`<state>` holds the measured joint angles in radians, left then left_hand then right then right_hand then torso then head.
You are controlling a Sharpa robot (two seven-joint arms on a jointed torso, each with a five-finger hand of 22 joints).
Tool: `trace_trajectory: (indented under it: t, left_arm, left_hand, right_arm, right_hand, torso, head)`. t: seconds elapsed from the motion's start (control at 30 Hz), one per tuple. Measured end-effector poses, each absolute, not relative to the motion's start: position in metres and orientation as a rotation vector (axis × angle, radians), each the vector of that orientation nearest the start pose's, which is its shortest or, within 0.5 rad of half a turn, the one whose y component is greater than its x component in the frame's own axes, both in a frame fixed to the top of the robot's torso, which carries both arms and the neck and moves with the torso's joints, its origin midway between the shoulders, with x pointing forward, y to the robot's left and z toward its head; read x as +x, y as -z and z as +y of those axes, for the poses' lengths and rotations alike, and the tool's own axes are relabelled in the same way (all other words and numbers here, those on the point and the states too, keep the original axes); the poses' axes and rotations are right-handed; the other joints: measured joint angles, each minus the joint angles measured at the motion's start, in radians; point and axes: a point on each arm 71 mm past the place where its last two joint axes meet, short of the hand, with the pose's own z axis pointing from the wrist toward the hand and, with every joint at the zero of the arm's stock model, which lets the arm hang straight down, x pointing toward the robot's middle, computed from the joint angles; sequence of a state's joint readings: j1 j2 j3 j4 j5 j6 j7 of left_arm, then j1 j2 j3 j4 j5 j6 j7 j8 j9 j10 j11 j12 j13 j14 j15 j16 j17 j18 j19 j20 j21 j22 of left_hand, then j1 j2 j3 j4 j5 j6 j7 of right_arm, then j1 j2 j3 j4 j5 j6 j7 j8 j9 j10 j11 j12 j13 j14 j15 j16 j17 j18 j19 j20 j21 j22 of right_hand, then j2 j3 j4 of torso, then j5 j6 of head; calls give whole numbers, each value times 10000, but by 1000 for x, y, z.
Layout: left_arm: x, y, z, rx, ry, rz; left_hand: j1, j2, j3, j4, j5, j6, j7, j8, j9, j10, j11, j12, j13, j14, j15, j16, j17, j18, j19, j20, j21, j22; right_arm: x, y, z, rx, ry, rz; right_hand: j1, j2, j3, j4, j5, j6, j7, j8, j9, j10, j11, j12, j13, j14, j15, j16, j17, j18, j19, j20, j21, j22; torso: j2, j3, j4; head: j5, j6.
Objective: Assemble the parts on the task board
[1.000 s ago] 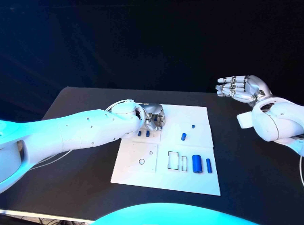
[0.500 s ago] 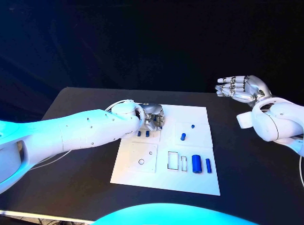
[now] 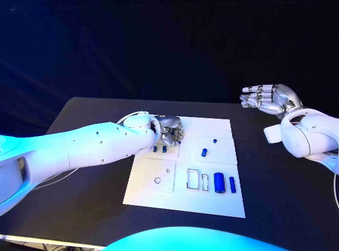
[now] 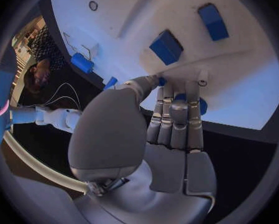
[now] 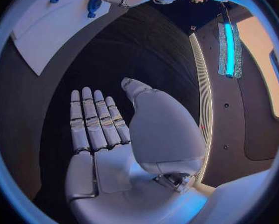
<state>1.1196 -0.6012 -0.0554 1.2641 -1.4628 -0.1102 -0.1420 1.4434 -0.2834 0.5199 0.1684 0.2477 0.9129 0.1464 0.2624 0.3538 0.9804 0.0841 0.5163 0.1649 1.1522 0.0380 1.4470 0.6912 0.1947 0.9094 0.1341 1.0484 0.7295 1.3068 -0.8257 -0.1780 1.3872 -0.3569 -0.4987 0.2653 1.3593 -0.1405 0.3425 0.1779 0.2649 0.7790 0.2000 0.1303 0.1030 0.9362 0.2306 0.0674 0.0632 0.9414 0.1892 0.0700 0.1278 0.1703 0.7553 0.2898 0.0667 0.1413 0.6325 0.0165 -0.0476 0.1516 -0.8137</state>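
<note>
The white task board (image 3: pixel 215 201) lies mid-table. My left hand (image 3: pixel 168 129) reaches down onto its far left corner. In the left wrist view the left hand (image 4: pixel 170 119) has its fingers held together and its thumb closed against a blue part (image 4: pixel 203 106), mostly hidden behind the fingers, just above the board (image 4: pixel 251 84). Two small blue blocks (image 3: pixel 160 148) stand close beside that hand, the same blocks (image 4: pixel 167 46) seen from the wrist. A blue peg (image 3: pixel 204 152), a thick blue cylinder (image 3: pixel 219 182) and a thin blue bar (image 3: pixel 232 184) rest on the board. My right hand (image 3: pixel 269 98) hovers open off the table's right side, holding nothing.
Two narrow rectangular slots (image 3: pixel 193 179) and a small ring (image 3: pixel 157 180) mark the board's near half. A tiny blue piece (image 3: pixel 215 140) sits near the board's far right. Black table (image 3: pixel 87 172) surrounds the board. The right hand (image 5: pixel 114 134) hangs well away from the board (image 5: pixel 46 30).
</note>
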Motion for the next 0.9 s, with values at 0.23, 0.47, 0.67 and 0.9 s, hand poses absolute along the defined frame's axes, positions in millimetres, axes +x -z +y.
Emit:
trace_trajectory:
  t: [0.23, 0.47, 0.67, 0.9]
  left_arm:
    - [503, 260, 150, 2156, 5831, 19516]
    - [503, 260, 151, 2158, 5838, 19519]
    - [502, 260, 151, 2163, 5850, 19518]
    - [502, 260, 151, 2160, 5859, 19521]
  left_hand:
    - [79, 90, -24, -30, 0, 331, -35, 90, 90, -49, 27, 0, 1, 0, 0, 0, -9, -1, 0, 0, 0, -10]
    - [115, 126, 73, -127, 42, 351, -14, 90, 91, -74, 40, -90, 65, 0, 0, 0, 6, 6, 0, -1, 1, -8]
    - [115, 126, 73, -127, 42, 365, -2, 90, 91, -109, 73, -93, 68, 0, 0, 0, -11, 5, -1, -1, 1, 4]
    - [115, 126, 73, -127, 42, 365, -2, 89, 90, -176, 108, -95, 125, 0, 0, 0, -13, 7, -1, -1, 1, 4]
  right_arm:
    - [517, 180, -251, 7858, -10778, 14730]
    - [518, 180, -251, 7860, -10773, 14728]
    - [518, 180, -251, 7861, -10771, 14728]
    - [518, 180, -251, 7860, -10771, 14728]
  right_hand:
    - [0, 0, 0, 0, 0, 0, 0, 0, 0, 0, 0, 0, 0, 0, 0, 0, 1, 0, 0, 0, 0, 0]
    - [1, -1, 0, 0, 0, 0, 0, 0, 0, 0, 0, 0, 0, 0, 0, 0, 1, 0, 0, 0, 0, 1]
    - [1, -1, 0, 0, 0, 0, 0, 0, 0, 0, 0, 0, 0, 0, 0, 0, 2, 0, 0, 0, 0, 1]
    - [1, -1, 0, 0, 0, 0, 0, 0, 1, 0, 0, 0, 0, 0, 0, 0, 2, 0, 0, 0, 0, 2]
  torso:
    - [-3, 1, -1]
    - [-4, 7, -3]
    - [-4, 6, -1]
    - [-4, 3, -1]
  head:
    - [2, -2]
    - [10, 17]
    - [11, 21]
    - [10, 20]
